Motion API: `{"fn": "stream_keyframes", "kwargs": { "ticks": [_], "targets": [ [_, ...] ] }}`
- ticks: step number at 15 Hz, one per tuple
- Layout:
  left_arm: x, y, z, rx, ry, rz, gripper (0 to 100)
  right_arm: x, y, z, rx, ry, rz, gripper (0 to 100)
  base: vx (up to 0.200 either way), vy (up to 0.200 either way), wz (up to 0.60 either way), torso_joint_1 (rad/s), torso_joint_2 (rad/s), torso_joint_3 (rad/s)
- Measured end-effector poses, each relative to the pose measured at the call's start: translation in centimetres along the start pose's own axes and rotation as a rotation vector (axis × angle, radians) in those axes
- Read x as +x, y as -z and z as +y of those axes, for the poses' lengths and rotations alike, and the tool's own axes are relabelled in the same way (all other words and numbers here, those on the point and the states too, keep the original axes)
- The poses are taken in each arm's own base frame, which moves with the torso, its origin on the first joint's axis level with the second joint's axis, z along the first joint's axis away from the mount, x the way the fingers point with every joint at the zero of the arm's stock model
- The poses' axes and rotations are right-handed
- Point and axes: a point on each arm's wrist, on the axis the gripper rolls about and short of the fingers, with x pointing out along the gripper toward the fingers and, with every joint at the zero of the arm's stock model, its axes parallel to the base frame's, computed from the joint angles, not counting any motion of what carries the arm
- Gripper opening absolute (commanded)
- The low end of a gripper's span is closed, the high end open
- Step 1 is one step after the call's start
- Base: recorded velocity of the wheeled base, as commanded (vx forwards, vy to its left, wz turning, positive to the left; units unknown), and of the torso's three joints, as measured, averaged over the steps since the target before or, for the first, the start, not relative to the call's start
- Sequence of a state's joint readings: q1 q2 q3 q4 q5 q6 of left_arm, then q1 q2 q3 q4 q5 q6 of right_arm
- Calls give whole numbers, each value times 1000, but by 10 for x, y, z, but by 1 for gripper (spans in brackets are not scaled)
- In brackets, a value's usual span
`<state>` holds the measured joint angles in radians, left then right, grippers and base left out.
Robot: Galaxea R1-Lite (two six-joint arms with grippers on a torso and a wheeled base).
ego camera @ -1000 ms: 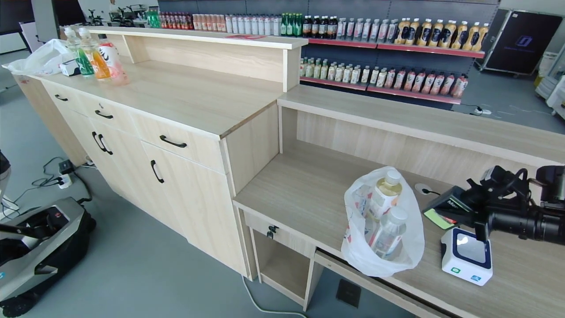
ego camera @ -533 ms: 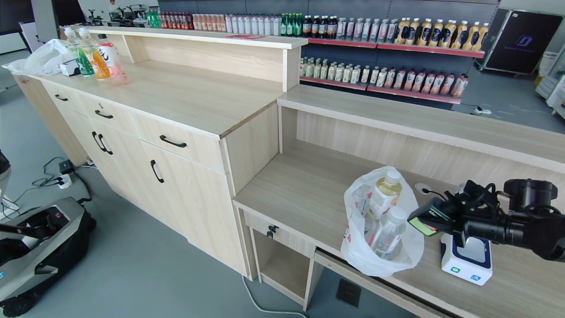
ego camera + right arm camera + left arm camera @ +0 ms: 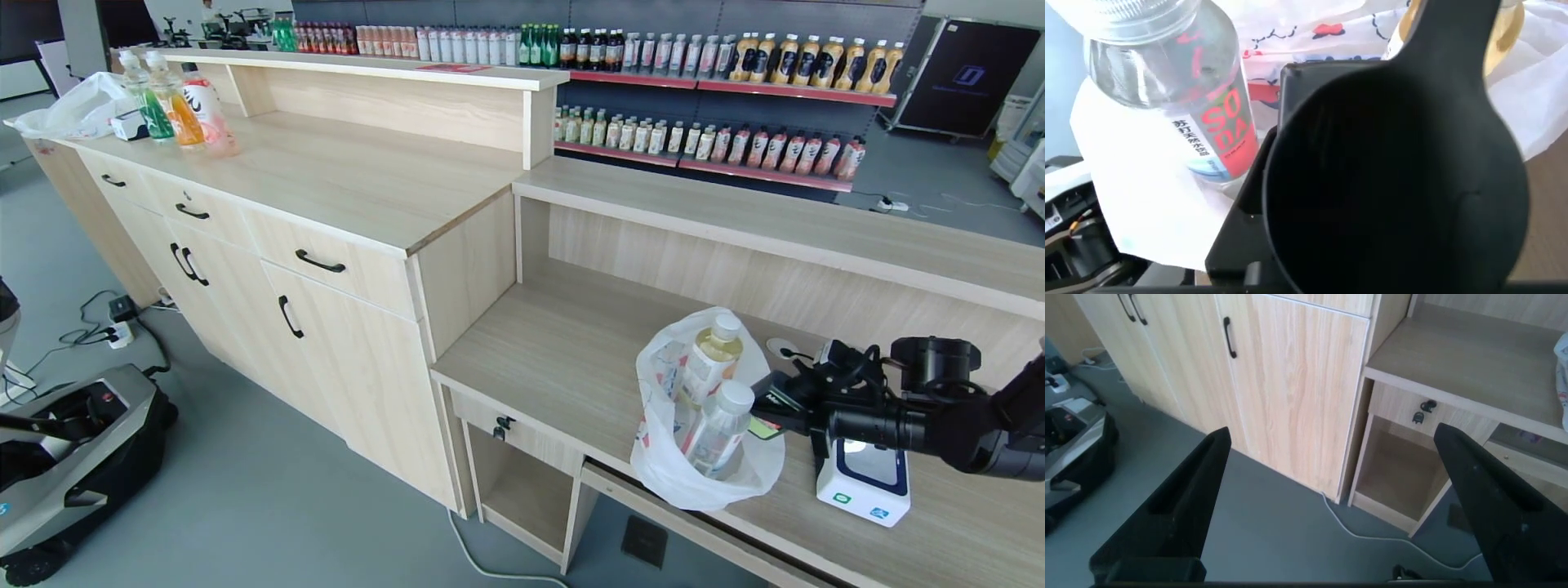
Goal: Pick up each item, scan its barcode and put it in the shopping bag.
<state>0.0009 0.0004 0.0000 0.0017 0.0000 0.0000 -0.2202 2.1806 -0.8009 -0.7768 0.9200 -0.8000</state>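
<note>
my right gripper is clamped on a dark box and holds it at the rim of the white shopping bag, over the low desk. two bottles stand in the bag, a yellow bottle and a clear bottle. the white scanner sits just beside the bag. my left gripper hangs wide open, holding nothing, above the grey floor near the cupboard doors.
</note>
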Motion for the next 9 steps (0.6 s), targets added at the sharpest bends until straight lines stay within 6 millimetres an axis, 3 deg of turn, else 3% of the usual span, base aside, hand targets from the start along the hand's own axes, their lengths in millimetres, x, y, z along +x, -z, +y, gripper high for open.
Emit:
{"fn": "stream_keyframes", "kwargs": {
  "ticks": [9],
  "targets": [
    [0,0,0,0,0,0,100,32,11,-3,6,-51,-8,0,0,0,0,0,0,0]
  ]
}}
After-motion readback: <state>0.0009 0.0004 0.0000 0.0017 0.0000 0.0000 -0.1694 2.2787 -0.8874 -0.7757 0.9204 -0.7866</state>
